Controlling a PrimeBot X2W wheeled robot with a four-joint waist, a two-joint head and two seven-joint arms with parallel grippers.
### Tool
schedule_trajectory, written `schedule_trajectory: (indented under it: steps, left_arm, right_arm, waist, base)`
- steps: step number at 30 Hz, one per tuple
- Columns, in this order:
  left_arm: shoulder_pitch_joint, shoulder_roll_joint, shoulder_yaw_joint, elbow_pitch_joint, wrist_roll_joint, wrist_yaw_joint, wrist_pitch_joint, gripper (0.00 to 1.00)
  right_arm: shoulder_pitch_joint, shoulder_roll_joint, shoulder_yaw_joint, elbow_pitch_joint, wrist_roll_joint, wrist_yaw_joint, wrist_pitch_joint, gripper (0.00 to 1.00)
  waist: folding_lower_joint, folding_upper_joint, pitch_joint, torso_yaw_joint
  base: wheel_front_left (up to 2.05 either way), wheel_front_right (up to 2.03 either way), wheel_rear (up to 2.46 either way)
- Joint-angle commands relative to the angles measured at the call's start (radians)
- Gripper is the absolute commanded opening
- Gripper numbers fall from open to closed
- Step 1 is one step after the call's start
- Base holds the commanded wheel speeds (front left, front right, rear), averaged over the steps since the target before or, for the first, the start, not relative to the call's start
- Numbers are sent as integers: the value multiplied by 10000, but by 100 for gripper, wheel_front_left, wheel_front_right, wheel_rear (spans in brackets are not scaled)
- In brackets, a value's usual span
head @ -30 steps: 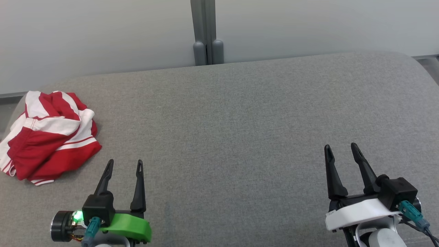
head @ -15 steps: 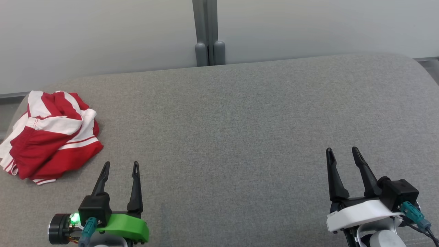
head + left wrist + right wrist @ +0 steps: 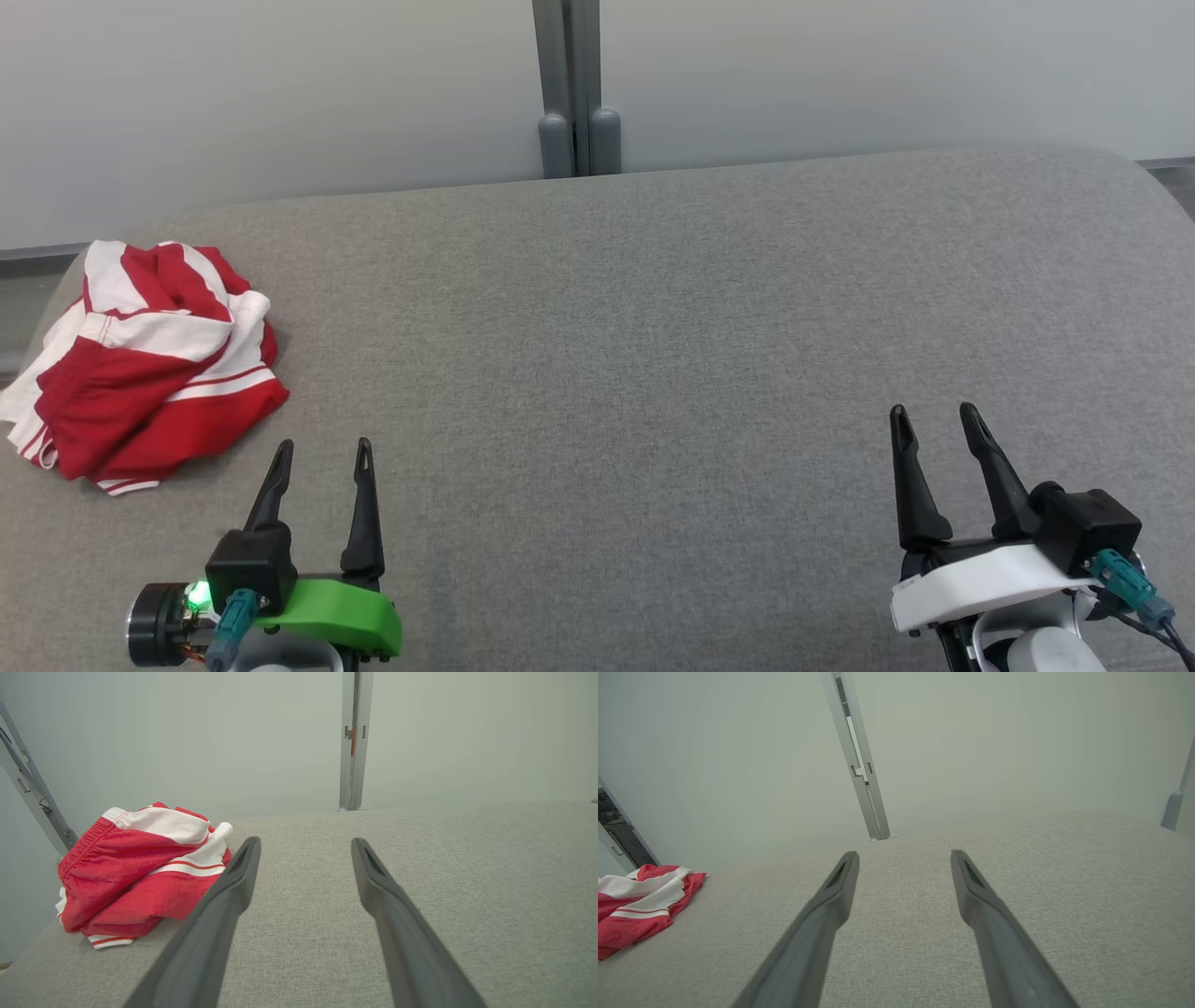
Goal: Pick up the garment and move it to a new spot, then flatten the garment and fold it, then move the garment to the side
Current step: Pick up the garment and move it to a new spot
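A red-and-white garment [image 3: 149, 359] is lying bunched in a loose heap at the far left of a grey fabric-covered surface [image 3: 653, 327], close to its left edge, while a two-armed robot is facing it with nothing in its grasp. The left gripper [image 3: 323, 445], on a green mount, is poised at the near side just right of the heap. Its two dark fingers are standing apart and pointing past the cloth without touching it. The right gripper [image 3: 934, 411], on a white mount, is waiting well apart on the opposite side of the surface, its fingers likewise spread and holding nothing.

Seen from the left wrist, what looks like a gathered elastic waistband is showing along the heap's upper left, with white bands folding over red cloth. A grey post [image 3: 571, 84] is rising against the pale wall behind.

Judging by the scene, the job is only starting: the garment is not yet lifted, and nothing is flattened or folded. The pick-up, the carry to a new spot, the smoothing, the fold and the final move to the side all appear to be waiting, with the wide bare middle of the surface offering room
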Motion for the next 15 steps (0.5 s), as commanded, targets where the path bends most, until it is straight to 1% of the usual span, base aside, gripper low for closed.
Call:
schedule_trajectory:
  steps: [1,7,15]
  left_arm:
    - [-140,93,28,-5,-18,62,11,100]
    - [-159,219,133,1,-96,187,60,100]
    - [-130,392,304,109,-214,344,103,100]
  right_arm:
    - [94,-36,-11,14,66,25,-35,100]
    - [31,-36,138,-31,69,25,-35,100]
    - [-10,-38,207,52,26,16,-34,100]
  waist:
    - [0,0,2,111]
    - [0,0,100,606]
    - [0,0,130,1581]
  base:
    - [0,0,0]
    - [0,0,0]
    - [0,0,0]
